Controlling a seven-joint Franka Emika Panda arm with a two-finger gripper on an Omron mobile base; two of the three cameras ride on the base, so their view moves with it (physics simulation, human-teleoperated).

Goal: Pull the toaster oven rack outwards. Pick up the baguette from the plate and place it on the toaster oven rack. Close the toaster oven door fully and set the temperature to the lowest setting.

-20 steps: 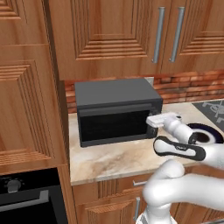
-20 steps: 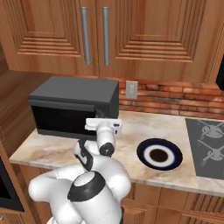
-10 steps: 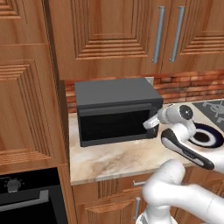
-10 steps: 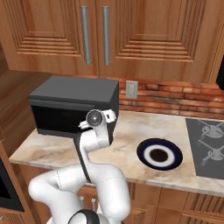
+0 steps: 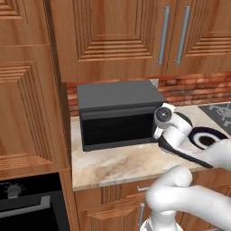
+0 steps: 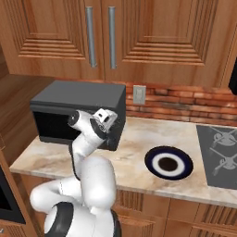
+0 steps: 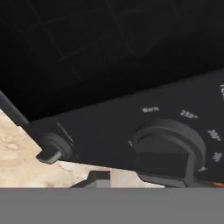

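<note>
The dark grey toaster oven [image 5: 118, 113] [image 6: 76, 110] stands on the counter with its black door [image 5: 119, 130] shut. My gripper [image 5: 154, 134] [image 6: 109, 126] is up against the control strip at the oven's right front. In the hand view, a round temperature knob [image 7: 169, 148] marked Warm, 250 and 300 sits very close, and one dark fingertip [image 7: 97, 178] shows at the bottom. Whether the jaws touch the knob is not clear. Faint wires of the rack [image 7: 65, 41] show through the dark window. The baguette is hidden. The navy-rimmed plate [image 6: 168, 163] [image 5: 206, 138] is bare.
A stove top [image 6: 221, 155] lies right of the plate. Brick backsplash with a wall socket [image 6: 139, 93] runs behind the counter. Wooden cabinets hang overhead, a tall cabinet stands on the left, and a built-in black oven [image 5: 27, 207] sits below it.
The arm's upper links have swung and turned over, while the hand stayed at the toaster oven's right front and edged slightly closer to the control strip.
</note>
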